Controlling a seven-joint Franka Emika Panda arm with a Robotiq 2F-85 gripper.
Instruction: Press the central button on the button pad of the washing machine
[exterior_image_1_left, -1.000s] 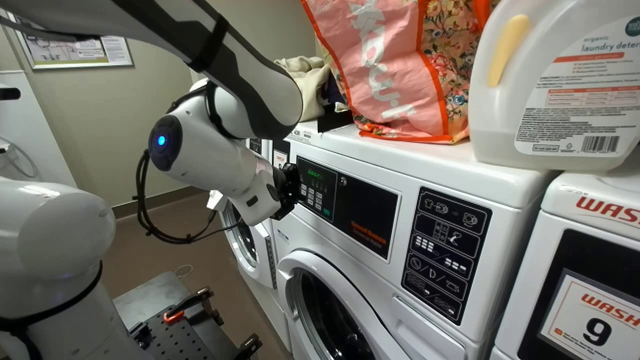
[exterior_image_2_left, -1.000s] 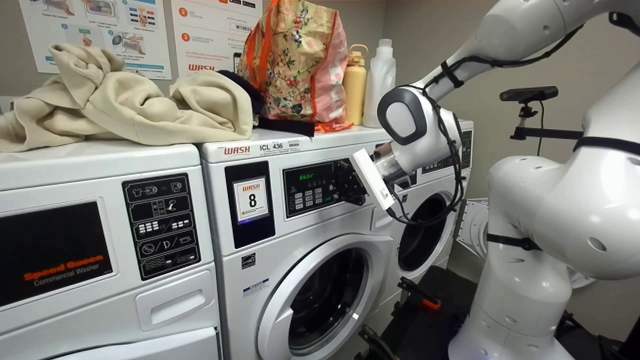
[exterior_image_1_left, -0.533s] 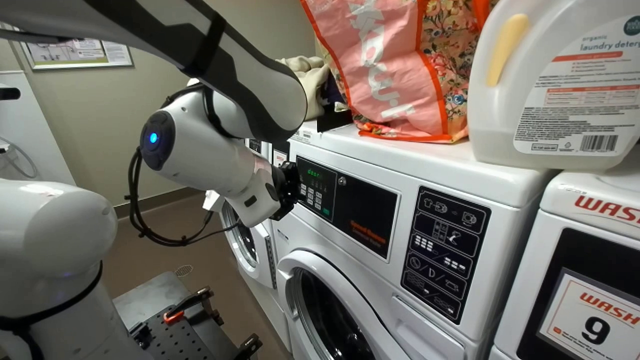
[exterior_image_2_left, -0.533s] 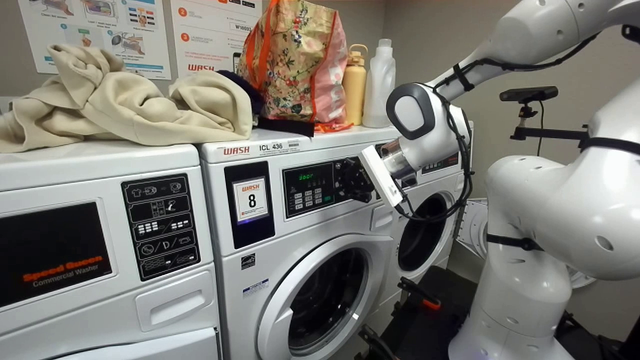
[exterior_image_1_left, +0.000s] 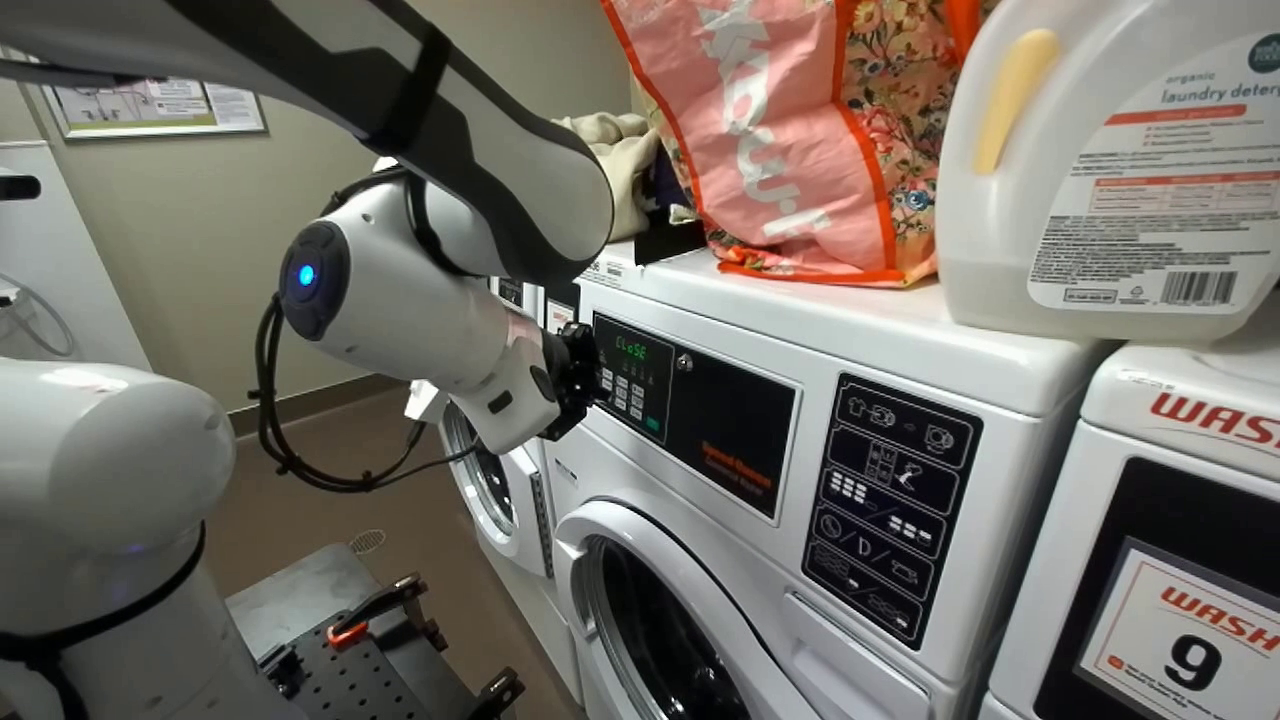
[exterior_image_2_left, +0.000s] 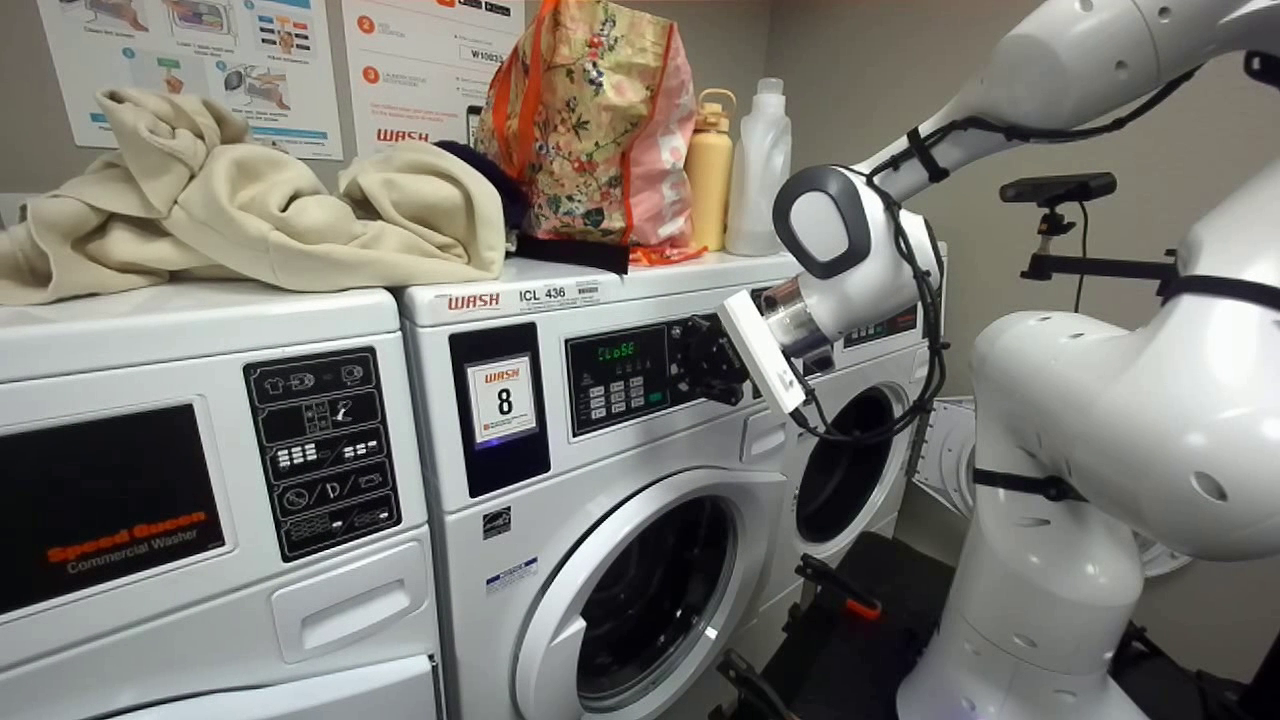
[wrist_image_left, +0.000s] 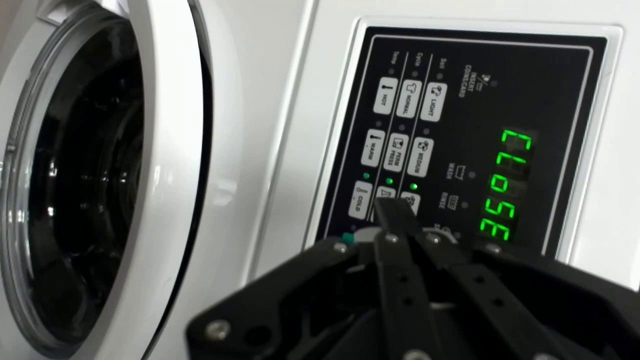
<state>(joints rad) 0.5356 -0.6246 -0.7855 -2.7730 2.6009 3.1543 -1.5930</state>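
Note:
The white washing machine (exterior_image_2_left: 470, 600) carries a dark control panel with a button pad (exterior_image_2_left: 617, 398), also seen in an exterior view (exterior_image_1_left: 622, 393). In the wrist view the pad has three columns of white buttons; the central button, PERM PRESS (wrist_image_left: 396, 152), is uncovered. The green display (wrist_image_left: 506, 185) reads "CLoSE". My gripper (wrist_image_left: 395, 202) is shut, its black fingertips together and nothing between them. In the wrist view the tips overlap the end button of the central column, beside the central one. The gripper is close to the panel in both exterior views (exterior_image_2_left: 680, 372) (exterior_image_1_left: 600, 398); contact cannot be told.
The machine's round door (wrist_image_left: 170, 125) bulges out below the panel. A floral bag (exterior_image_2_left: 590, 130), a beige cloth (exterior_image_2_left: 270, 210) and a detergent jug (exterior_image_1_left: 1110, 180) stand on the machines. Clamps (exterior_image_1_left: 390, 600) sit on the base by the arm.
The arm drew back slightly from the panel between one second and half a second ago, then stayed still. The display changed from "door" to "CLoSE".

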